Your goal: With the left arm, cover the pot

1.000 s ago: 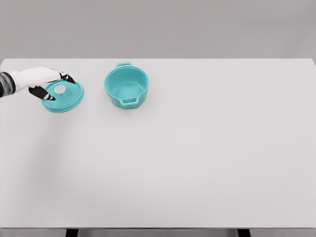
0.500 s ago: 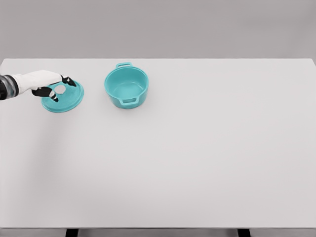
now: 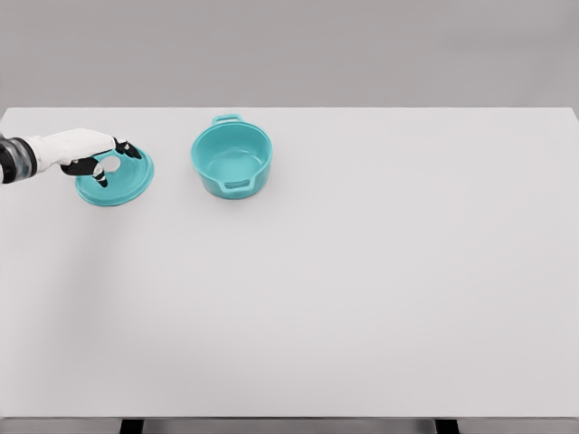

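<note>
Grasping stage, by the look of it. Left hand (image 3: 98,155) over the teal lid (image 3: 116,178) at about 9 o'clock on the table (image 3: 362,289), fingers curled around the pale knob (image 3: 109,164) at the lid's centre — closed on it or only about to close, hard to tell at this size. Lid flat on the tabletop, not lifted yet. Pot (image 3: 232,159) just to 3 o'clock of the lid, upright and uncovered, one handle toward 12 o'clock and one toward 6, apart from the lid with a strip of bare table between.

Next, probably: firm up the pinch on the knob, raise the lid clear of the pot's rim, carry it toward 3 o'clock, centre it and lower it level.

Nothing between lid and pot to snag on. Far table edge near, at 12 o'clock of both — no need to stray that way. Plenty of room toward 6 o'clock. Right arm not in sight.
</note>
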{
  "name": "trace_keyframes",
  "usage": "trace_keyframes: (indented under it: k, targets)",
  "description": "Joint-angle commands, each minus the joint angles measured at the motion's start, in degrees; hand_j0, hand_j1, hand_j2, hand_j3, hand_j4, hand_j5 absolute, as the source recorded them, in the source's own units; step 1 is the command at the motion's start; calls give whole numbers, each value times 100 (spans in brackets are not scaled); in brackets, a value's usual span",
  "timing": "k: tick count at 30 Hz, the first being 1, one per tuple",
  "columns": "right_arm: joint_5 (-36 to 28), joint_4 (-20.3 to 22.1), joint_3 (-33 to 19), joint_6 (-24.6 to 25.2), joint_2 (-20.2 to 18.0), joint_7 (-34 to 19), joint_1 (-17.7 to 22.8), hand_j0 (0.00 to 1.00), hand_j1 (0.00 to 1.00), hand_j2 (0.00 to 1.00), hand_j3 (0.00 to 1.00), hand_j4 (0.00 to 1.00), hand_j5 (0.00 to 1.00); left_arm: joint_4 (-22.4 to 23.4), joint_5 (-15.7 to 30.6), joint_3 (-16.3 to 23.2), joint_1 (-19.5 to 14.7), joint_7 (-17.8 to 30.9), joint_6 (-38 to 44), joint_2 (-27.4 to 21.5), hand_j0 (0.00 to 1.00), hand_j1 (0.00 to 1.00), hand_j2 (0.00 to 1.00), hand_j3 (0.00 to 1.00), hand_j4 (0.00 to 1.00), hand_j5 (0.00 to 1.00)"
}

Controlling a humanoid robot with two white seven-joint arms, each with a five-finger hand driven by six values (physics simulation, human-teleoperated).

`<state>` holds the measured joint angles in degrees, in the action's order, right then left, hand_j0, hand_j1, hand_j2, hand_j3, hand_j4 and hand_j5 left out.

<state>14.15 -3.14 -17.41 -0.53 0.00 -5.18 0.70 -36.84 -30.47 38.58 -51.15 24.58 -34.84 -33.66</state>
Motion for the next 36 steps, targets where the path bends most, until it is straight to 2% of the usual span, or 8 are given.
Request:
trace_keyframes:
  k: [1,14,19,24,31,36]
  targets:
    - [0,-2,0,0,0,-1,0,100,100,100,100,100,100,-16,15,18,-9,29,-16,0,79,79,79,79,79,79]
    - [0,-2,0,0,0,-1,0,100,100,100,100,100,100,-16,15,27,-26,12,-16,-26,75,75,75,75,75,75]
    - [0,-2,0,0,0,-1,0,100,100,100,100,100,100,-25,15,27,-26,3,-16,-35,67,67,67,67,67,67]
    - [0,-2,0,0,0,-1,0,100,100,100,100,100,100,-25,6,36,-26,3,-16,-53,65,65,65,65,65,65]
    - [0,-2,0,0,0,-1,0,100,100,100,100,100,100,-42,7,45,-35,3,-16,-62,55,55,55,55,55,55]
    - [0,-2,0,0,0,-1,0,100,100,100,100,100,100,-218,15,45,-26,3,-16,-70,54,54,54,54,54,54]
